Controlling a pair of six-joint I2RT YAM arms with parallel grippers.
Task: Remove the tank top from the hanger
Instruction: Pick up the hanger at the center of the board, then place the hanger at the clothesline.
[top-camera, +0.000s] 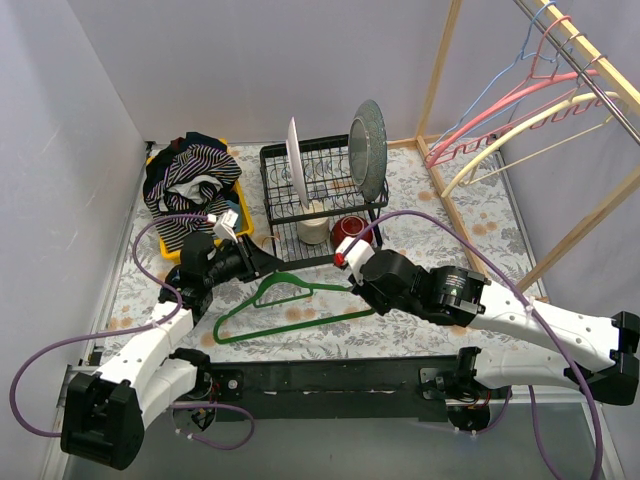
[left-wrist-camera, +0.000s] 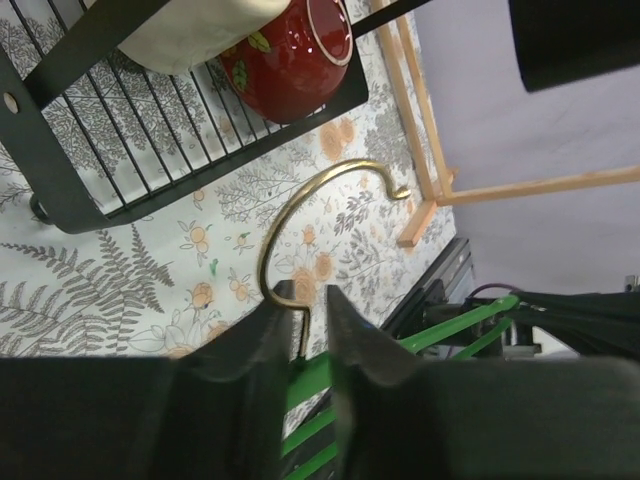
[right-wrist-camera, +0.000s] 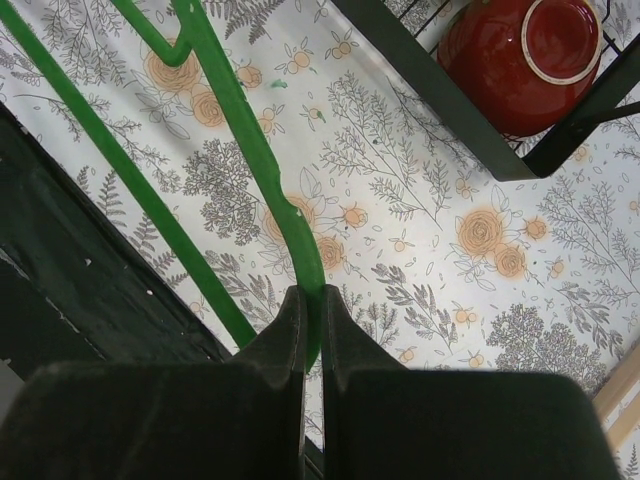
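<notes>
We see both arms stretched well above the surface (top-camera: 430, 230), angled inward to the green hanger (right-wrist-camera: 245, 140) held in the air. The right gripper (right-wrist-camera: 312, 295) has its jaws clamped on the hanger's shoulder. The left gripper (left-wrist-camera: 312, 300) has its jaws a slit apart around the brass hook (left-wrist-camera: 290, 205); whether they pinch it, we cannot tell. The tank top (top-camera: 190, 170) lies heaped in the yellow bin (top-camera: 238, 175), well apart.
</notes>
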